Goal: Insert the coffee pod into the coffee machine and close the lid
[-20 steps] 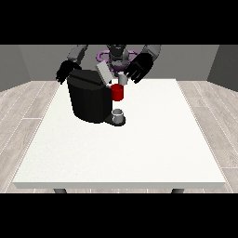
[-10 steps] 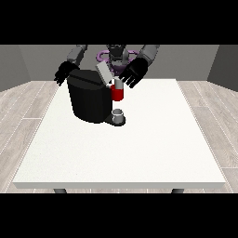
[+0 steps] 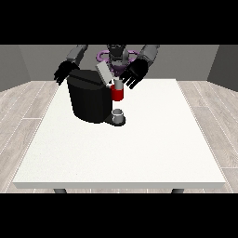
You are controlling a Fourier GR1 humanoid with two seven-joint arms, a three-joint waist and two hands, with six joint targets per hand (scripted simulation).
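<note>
The black coffee machine [image 3: 90,100] stands on the white table [image 3: 139,148], left of its middle, with its grey lid [image 3: 103,72] tilted up. A red thing at the machine [image 3: 117,93] shows on the machine's right side. Below it, a small grey thing [image 3: 118,115] sits on the machine's base. The hand at the view's right [image 3: 135,73] hovers beside the lid, just above the red thing, with the grey coffee pod held at its fingertips. The hand at the view's left [image 3: 62,72] hangs open behind the machine's far left corner.
The table's front edge [image 3: 121,184] runs along the bottom of the scene. A wooden floor [image 3: 23,107] surrounds the table. The robot's body [image 3: 116,55] stands behind the machine.
The hand at the view's right has drifted slightly down and left, closer to the lid and the red thing. The other hand and the machine look unchanged.
</note>
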